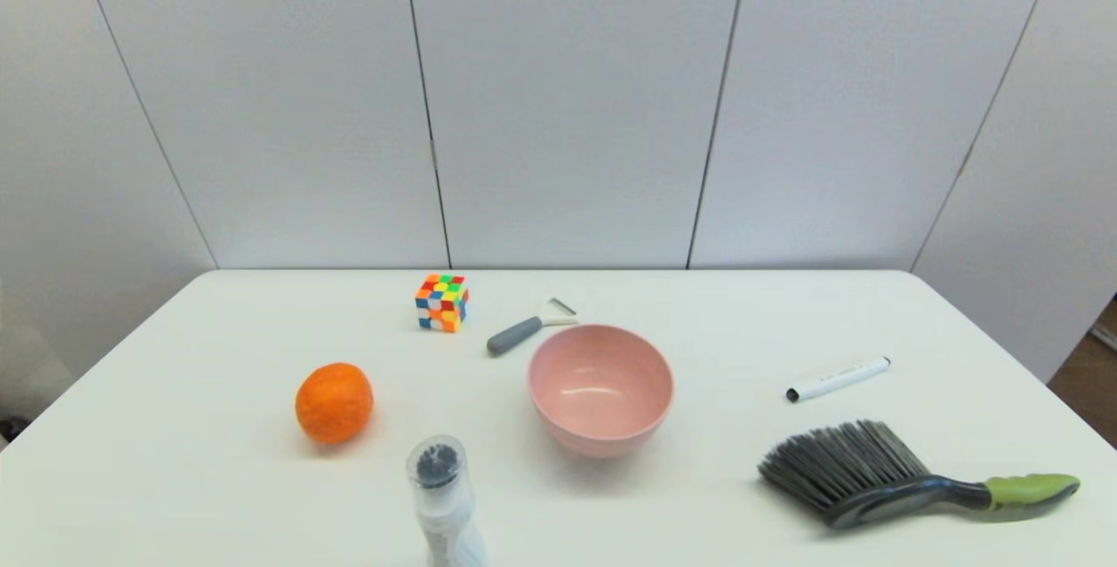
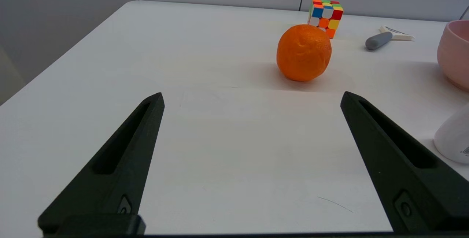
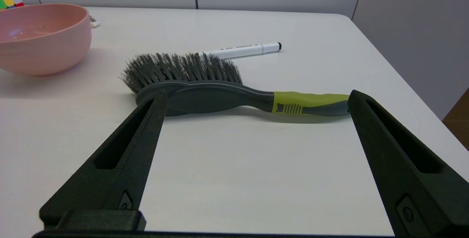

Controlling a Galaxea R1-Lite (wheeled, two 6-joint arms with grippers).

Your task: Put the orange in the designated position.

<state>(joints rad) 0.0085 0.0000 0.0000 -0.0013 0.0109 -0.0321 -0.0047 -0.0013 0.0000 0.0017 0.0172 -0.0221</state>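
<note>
Black fingers of our left gripper (image 2: 251,99) stand spread wide and empty, low over the white table (image 2: 220,157); the orange (image 2: 303,52) sits ahead of them, slightly off toward one finger, untouched. Beyond it are the puzzle cube (image 2: 325,15) and, off to the side, the pink bowl (image 2: 454,53). We judge the reach not yet begun: next, advance and straddle the fruit. Our right gripper (image 3: 256,97) waits wide open and empty before the brush (image 3: 220,88).

On the table (image 1: 174,480), the orange (image 1: 334,402) lies at the left, well apart from the bowl (image 1: 600,388) in the middle. Behind them are the cube (image 1: 442,303) and the peeler (image 1: 528,328). The bottle (image 1: 443,502) stands in front, between orange and bowl. At the right, the marker (image 1: 838,379) lies behind the brush (image 1: 899,475).
</note>
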